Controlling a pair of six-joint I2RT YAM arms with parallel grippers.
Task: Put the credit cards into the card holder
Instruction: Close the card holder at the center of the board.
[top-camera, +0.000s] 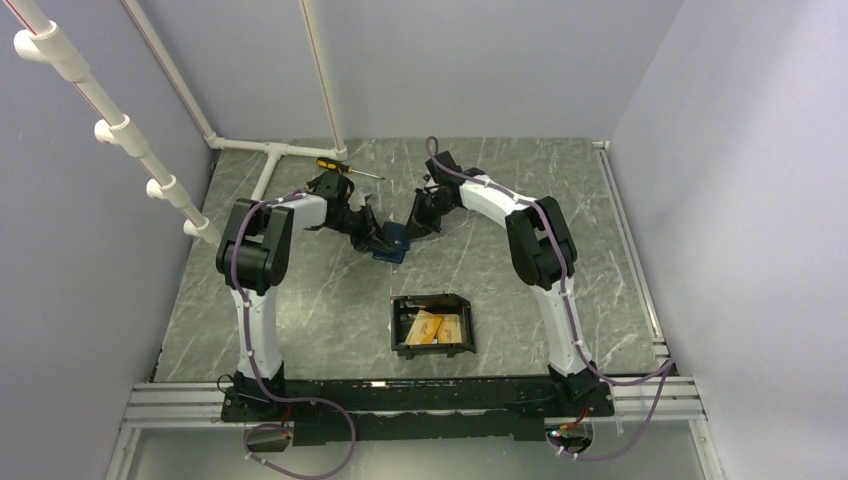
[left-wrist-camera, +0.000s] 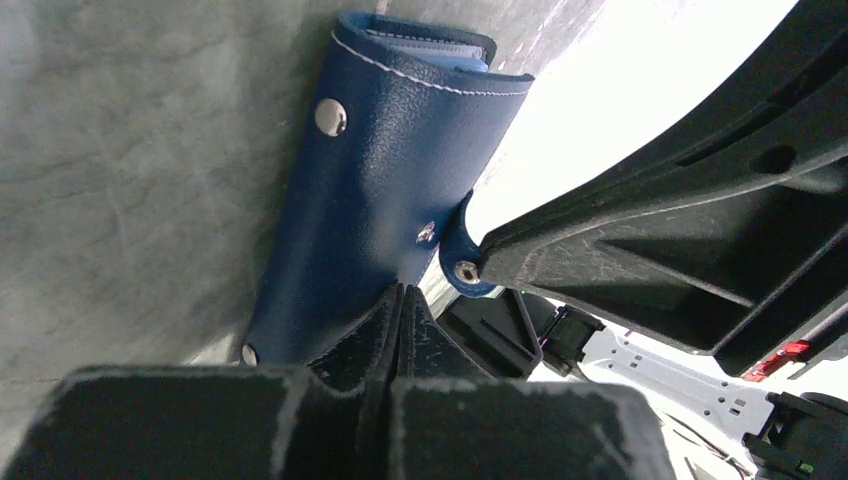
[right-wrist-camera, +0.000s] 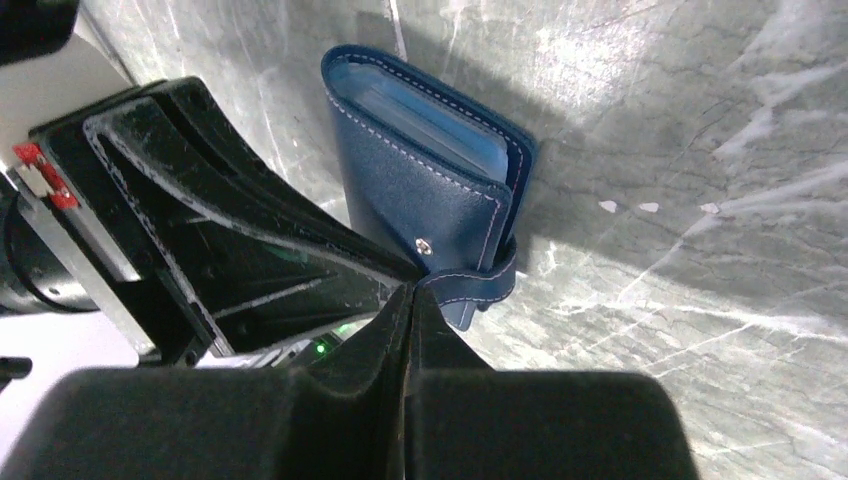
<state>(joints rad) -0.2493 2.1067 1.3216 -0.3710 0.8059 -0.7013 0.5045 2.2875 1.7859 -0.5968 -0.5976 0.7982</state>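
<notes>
Pose: both extended, converging | left gripper (left-wrist-camera: 400, 295) pinches wallet (left-wrist-camera: 370, 180) | right gripper (right-wrist-camera: 412, 292) pinches strap (right-wrist-camera: 480, 285)

I see wallet (left-wrist-camera: 370, 190): dark blue grained leather look, matt, white thread stitching, shiny metal snaps (left-wrist-camera: 331, 117). Table (right-wrist-camera: 700, 150): grey marble pattern, smooth, slight sheen. Left fingers (left-wrist-camera: 435, 345): black matt plastic, scuffed, scratched. Box (top-camera: 396, 325): black plastic, looks matt. Cards (top-camera: 430, 327): orange-gold, finish unclear.
</notes>
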